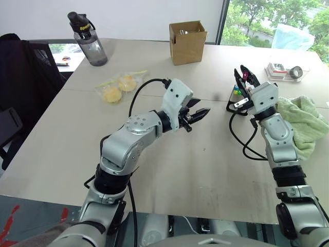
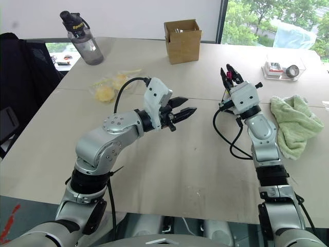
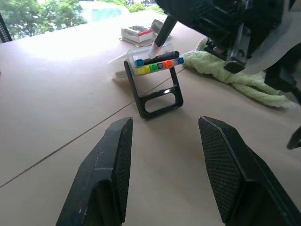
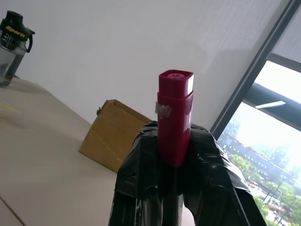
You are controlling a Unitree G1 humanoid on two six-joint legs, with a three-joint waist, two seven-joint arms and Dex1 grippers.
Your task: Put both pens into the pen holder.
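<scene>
My right gripper point(image 4: 176, 155) pinches the magenta pen point(image 4: 175, 115) above the pen holder point(image 3: 157, 82); my left gripper point(image 3: 164, 165) hangs spread, empty. Green towel point(image 1: 303, 123) beside, cardboard box point(image 1: 188, 42) and bottle point(image 1: 88, 40) beyond.

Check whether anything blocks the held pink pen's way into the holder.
Nothing visible does. The right gripper, shut on the pink pen, holds it just above the holder, whose top already carries short coloured markers and a black pen. The left gripper hangs open, off to the side.

table point(image 1: 169, 170) (beige) bears pen holder point(image 3: 157, 80), perhaps towel point(image 1: 303, 123).
</scene>
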